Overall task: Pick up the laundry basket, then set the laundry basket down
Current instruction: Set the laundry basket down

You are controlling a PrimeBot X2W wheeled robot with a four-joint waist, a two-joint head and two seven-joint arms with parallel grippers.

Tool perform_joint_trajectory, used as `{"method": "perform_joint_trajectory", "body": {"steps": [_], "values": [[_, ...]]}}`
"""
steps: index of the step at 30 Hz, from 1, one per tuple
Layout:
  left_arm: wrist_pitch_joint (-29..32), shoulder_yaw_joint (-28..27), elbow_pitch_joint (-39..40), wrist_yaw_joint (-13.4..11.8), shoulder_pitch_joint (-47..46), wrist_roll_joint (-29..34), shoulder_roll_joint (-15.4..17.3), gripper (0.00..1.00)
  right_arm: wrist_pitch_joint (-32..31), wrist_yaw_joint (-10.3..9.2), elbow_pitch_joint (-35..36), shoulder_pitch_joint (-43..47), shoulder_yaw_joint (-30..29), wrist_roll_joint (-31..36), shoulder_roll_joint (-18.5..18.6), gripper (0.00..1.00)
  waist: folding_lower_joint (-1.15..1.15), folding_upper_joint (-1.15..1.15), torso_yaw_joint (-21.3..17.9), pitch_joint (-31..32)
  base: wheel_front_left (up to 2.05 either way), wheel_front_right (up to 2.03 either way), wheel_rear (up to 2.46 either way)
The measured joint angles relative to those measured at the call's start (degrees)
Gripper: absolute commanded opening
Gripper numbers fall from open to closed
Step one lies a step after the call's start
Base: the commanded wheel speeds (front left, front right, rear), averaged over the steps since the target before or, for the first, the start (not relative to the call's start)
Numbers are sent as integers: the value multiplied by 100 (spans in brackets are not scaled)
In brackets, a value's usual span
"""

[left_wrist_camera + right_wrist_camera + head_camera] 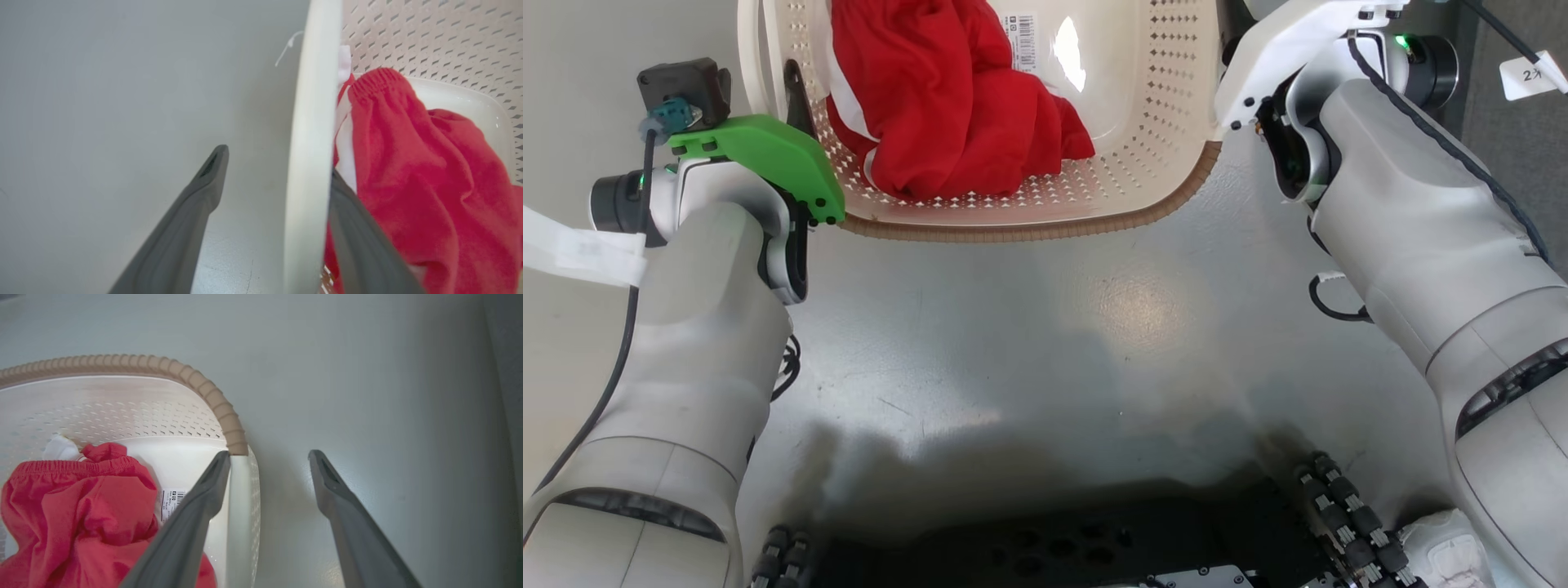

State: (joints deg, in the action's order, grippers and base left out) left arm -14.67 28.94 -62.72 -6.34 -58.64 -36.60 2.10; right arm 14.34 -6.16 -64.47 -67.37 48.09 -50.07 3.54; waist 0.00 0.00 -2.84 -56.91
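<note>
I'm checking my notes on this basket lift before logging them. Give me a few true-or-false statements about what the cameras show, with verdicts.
1. A red garment lies inside the basket. True.
2. The left gripper has one finger inside the basket's wall and one outside. True.
3. The right gripper is shut tight. False: its fingers are spread, one on each side of the basket's wall.
4. The rim trim is green. False: it is brown; the green part is a cover on the left wrist.
5. A barcode sticker sits on the basket's bottom. True.
</note>
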Motion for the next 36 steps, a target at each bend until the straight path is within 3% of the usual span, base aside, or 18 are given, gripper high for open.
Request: {"method": "perform_joint_trajectory", "body": {"steps": [19,36], "values": [[0,-302,528,-31,218,227,66,100,8,-7,348,160,-407,441,223,100,0,0,-21,704,0,0,0],[0,-991,2290,-31,1377,937,289,100,9,-49,2203,1422,-1655,1369,444,100,0,0,11,1997,0,0,0]]}}
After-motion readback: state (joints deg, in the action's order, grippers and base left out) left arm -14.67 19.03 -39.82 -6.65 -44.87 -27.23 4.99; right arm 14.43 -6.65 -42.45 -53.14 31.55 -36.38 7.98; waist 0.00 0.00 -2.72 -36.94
